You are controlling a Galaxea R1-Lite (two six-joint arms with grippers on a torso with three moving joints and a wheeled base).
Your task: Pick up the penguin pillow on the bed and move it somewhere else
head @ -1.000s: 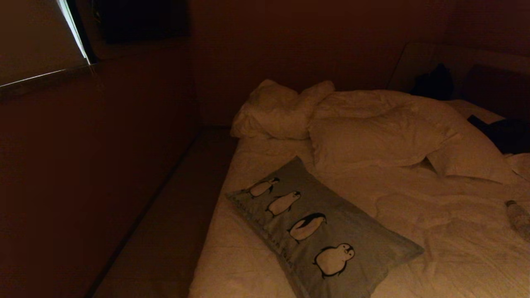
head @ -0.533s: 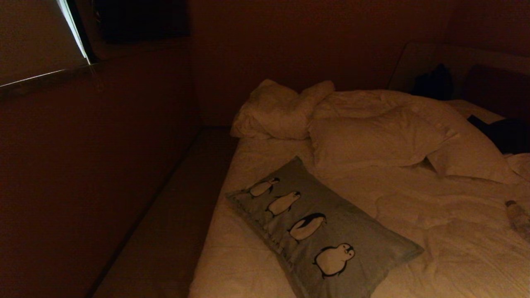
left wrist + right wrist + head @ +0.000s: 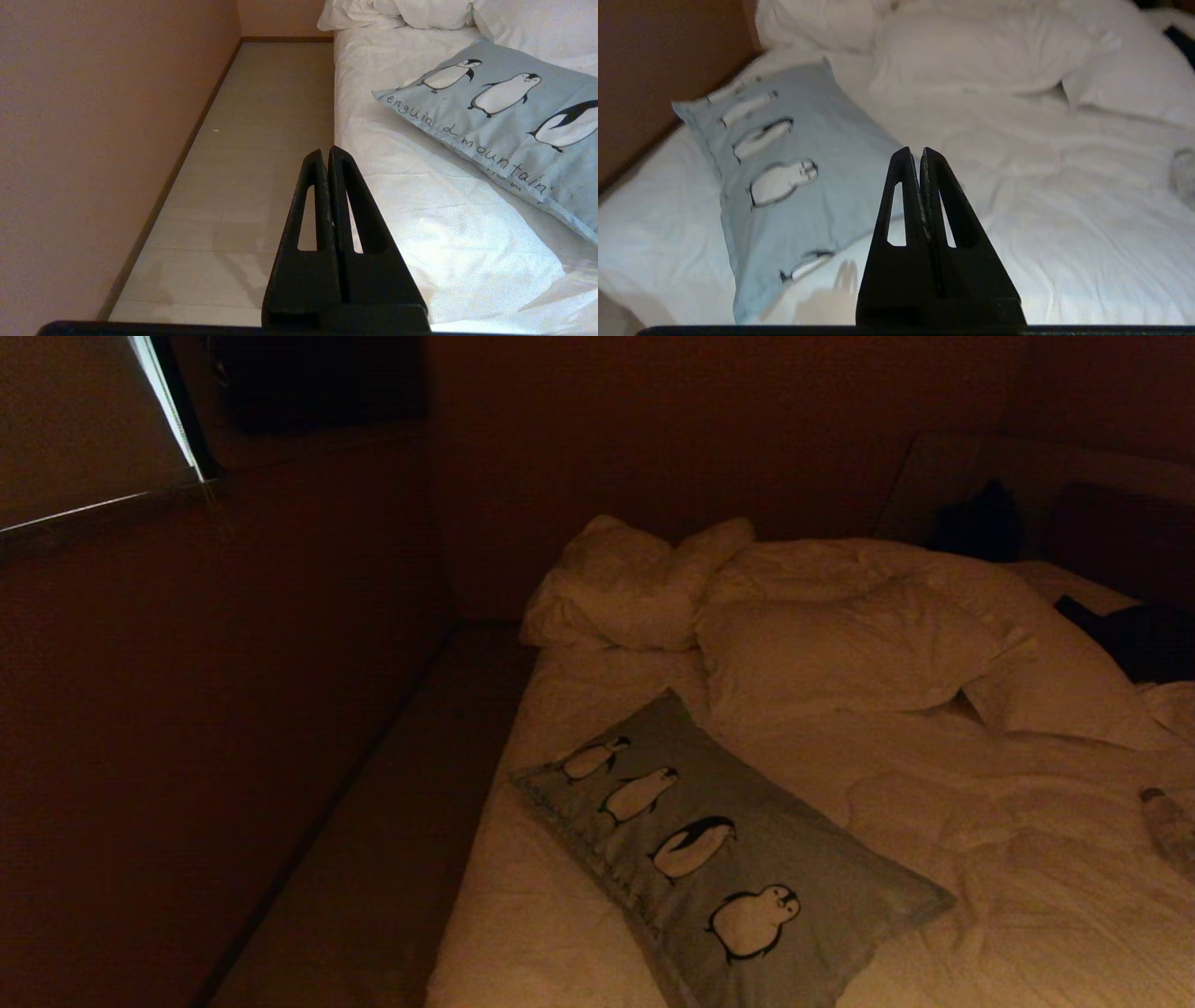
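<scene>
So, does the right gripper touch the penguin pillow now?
Apart. The right wrist view shows the right gripper shut, raised above the bed; the penguin pillow lies beyond.

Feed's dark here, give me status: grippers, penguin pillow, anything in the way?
Left gripper and right gripper shut, empty, short of the bed. Penguin pillow flat near bed's left edge, untouched. Nothing on it; white pillows behind.

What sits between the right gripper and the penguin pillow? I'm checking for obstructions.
Nothing: the right wrist view shows only bare bed sheet between the shut right gripper and penguin pillow.

Penguin pillow [image 3: 719, 859] on the bed's [image 3: 1027, 877] left side, plain pillows [image 3: 840, 653] behind.
</scene>
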